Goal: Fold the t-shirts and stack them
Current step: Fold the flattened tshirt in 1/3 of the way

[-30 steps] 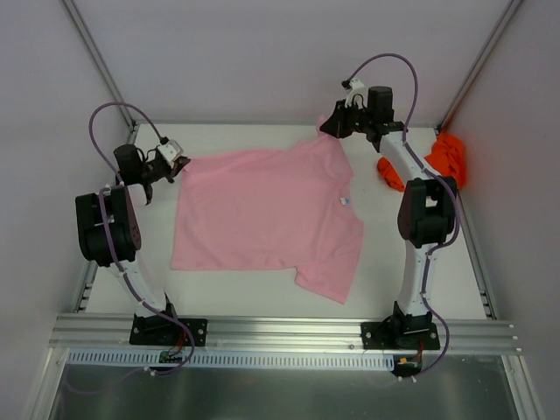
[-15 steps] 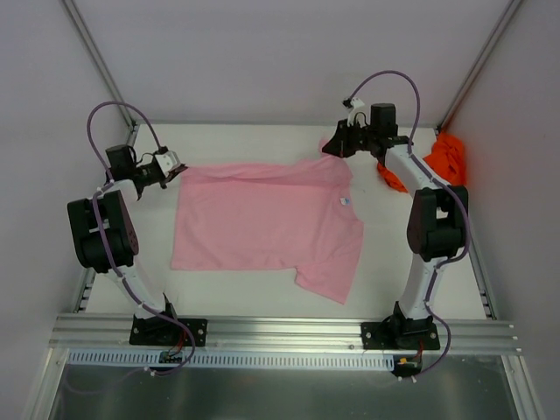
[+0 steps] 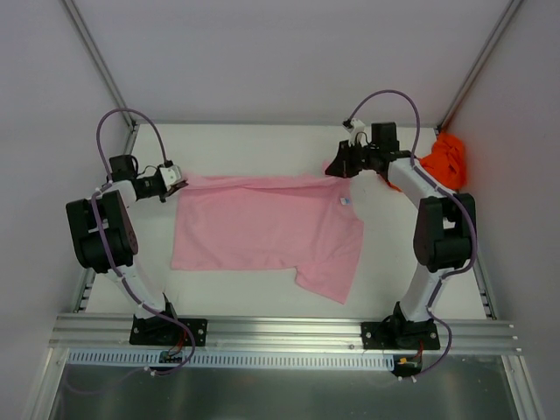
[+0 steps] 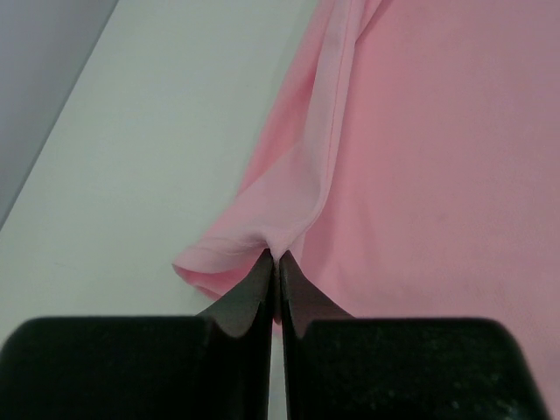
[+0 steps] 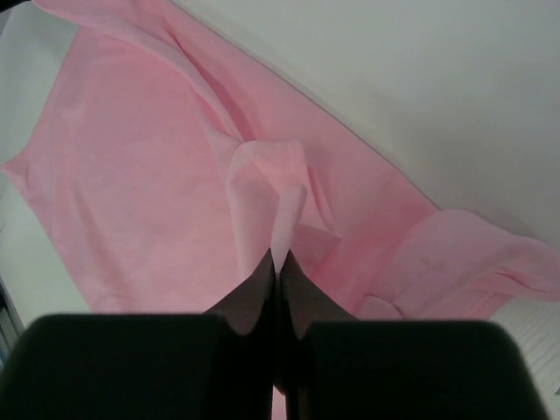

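White surface [image 3: 262,140] has the pink t-shirt [image 3: 262,232] spread mostly flat in the middle, with its far edge lifted into a ridge. Both arms reach low to that edge. The left gripper [image 3: 178,185] is clamped on the far-left corner, and the right gripper [image 3: 335,169] is pinching fabric at the far-right end. The orange-red t-shirt [image 3: 444,157] sits bunched up far right.

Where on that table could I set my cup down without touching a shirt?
Bare table lies between the back wall and the far edge of the pink shirt, and between its near hem and the rail. The far right corner is crowded: the orange shirt and the right gripper. The left gripper pinches the far left corner.
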Available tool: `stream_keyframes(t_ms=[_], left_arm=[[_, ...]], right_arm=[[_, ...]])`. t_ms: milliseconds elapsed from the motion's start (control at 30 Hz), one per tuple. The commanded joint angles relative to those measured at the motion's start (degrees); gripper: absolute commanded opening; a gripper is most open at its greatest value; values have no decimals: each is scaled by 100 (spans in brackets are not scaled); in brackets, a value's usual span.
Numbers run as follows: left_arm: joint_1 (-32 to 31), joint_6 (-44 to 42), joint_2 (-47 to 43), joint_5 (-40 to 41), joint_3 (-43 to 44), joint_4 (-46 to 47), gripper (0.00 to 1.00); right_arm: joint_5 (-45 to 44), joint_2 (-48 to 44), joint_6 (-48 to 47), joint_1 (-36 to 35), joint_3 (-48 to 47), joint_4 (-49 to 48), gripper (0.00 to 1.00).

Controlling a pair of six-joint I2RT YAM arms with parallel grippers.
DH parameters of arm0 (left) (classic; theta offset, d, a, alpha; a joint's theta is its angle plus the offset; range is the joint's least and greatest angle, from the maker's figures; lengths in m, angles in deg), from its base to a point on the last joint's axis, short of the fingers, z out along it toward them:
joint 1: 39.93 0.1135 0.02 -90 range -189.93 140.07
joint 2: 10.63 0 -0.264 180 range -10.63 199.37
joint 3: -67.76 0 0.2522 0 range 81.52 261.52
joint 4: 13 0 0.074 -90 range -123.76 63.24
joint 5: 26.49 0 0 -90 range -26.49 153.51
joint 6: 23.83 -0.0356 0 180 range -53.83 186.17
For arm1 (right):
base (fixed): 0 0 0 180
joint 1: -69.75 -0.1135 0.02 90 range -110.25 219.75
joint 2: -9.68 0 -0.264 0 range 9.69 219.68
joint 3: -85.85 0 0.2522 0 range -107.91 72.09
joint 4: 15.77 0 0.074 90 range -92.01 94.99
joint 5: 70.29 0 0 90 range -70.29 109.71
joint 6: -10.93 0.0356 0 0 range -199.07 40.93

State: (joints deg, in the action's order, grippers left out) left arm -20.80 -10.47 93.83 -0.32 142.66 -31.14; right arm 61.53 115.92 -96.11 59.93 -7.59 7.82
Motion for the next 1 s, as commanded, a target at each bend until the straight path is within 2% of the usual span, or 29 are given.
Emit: stream_keyframes(t_ms=[0,267,467,900,933,967], left_arm=[[64,-500,-260,-103,-76,-431,0],[160,-572,-488,108,-305,-511,0],[284,-545,-664,82,-270,-607,0],[293,-528,-620,-76,-445,-801,1],[292,-527,-629,-85,-437,-845,10],[301,-484,-681,-120,-428,-862,70]], right_arm=[[54,-428,-125,42,163,81,1],[11,-604,-45,33,681,177,1],[-60,-771,-344,33,734,599,1],[-122,-701,-450,25,963,678,1],[-139,-709,-423,33,946,722,14],[-122,-736,-423,33,928,749,25]])
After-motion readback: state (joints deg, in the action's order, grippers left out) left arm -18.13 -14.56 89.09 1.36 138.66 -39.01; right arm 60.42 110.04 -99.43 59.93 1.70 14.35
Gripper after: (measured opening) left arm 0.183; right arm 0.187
